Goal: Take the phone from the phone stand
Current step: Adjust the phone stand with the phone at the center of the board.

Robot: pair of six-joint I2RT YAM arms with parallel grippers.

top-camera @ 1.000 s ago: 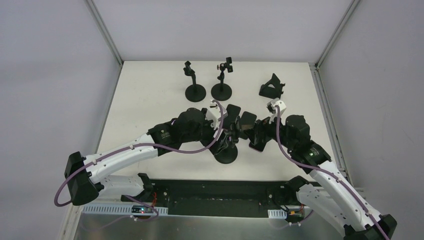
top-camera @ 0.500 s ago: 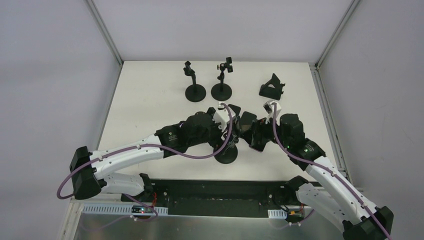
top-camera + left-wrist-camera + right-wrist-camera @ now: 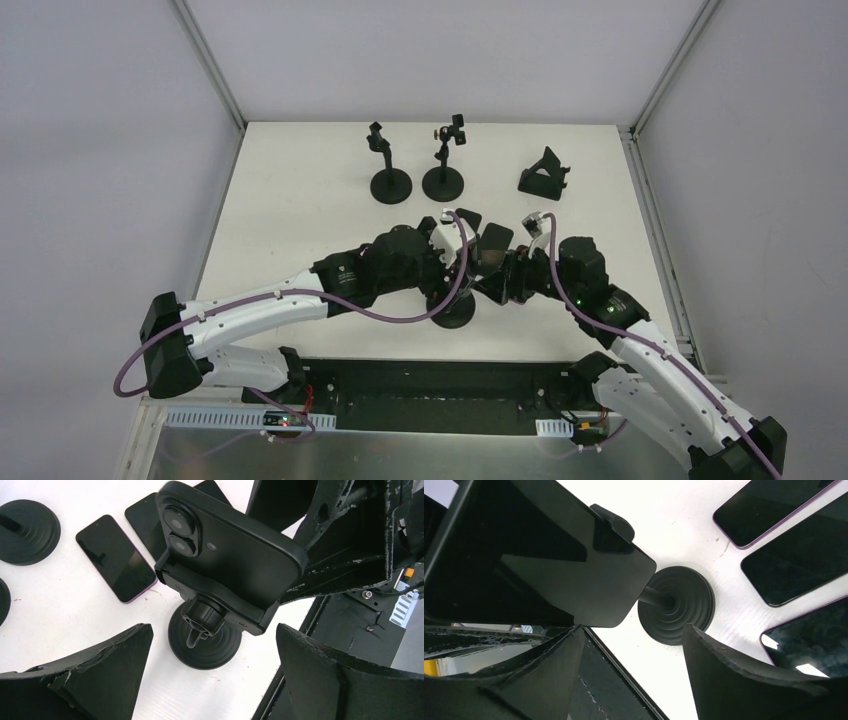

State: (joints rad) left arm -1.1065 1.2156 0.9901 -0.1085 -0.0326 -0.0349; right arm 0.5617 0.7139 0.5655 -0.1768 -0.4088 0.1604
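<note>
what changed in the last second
The left gripper moved right and the right gripper moved left, closing in on the phone in its stand. Both are open, gripping nothing. The phone stayed clamped; the back stands did not move.

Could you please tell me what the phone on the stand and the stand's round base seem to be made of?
Phone: its back looks like matte black plastic or a soft case, showing only dull highlights. Stand base: probably moulded black plastic or rubber, with concentric ridges.
</note>
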